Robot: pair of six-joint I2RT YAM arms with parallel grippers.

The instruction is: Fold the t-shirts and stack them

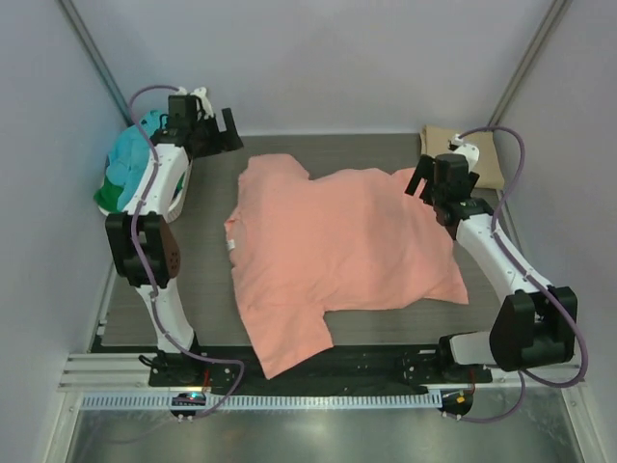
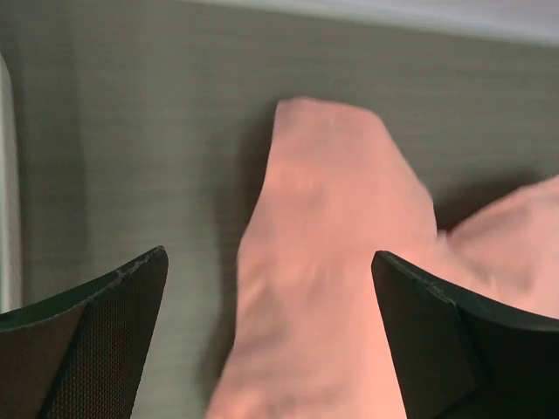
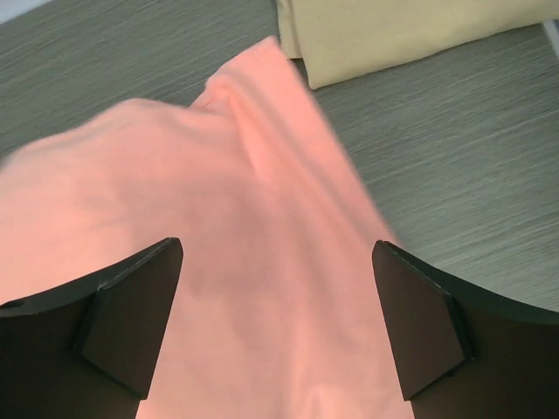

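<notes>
One shirt of the lot looks finished: the tan shirt (image 1: 490, 164) lies folded at the far right corner of the table (image 1: 207, 289), and the right wrist view shows its neat edge (image 3: 410, 30) just beyond the pink cloth. The salmon-pink shirt (image 1: 347, 251) is spread nearly flat across the middle of the table, one sleeve reaching the near edge and the other pointing to the far side, with no fold made in it yet. The left claw (image 1: 220, 130) hangs with its jaws spread wide near the far left corner, above bare table just beside the shirt's far corner (image 2: 323, 262), gripping nothing. The right claw (image 1: 429, 188) is likewise spread wide over the shirt's far right edge (image 3: 218, 244), with the cloth lying loose below it rather than pinched. By these pictures the task is early: the pink shirt has to be folded and set on the tan one, and the teal and green heap (image 1: 125, 169) at the far left awaits its turn. That heap is largely hidden behind the left arm, so how many shirts it holds, and what it sits in, cannot be told. Both wrist views are soft and cut off, but in both the fingertips are held clear above the cloth. The pink shirt's near sleeve hangs over the table's dark edge, its end hard to trace.
</notes>
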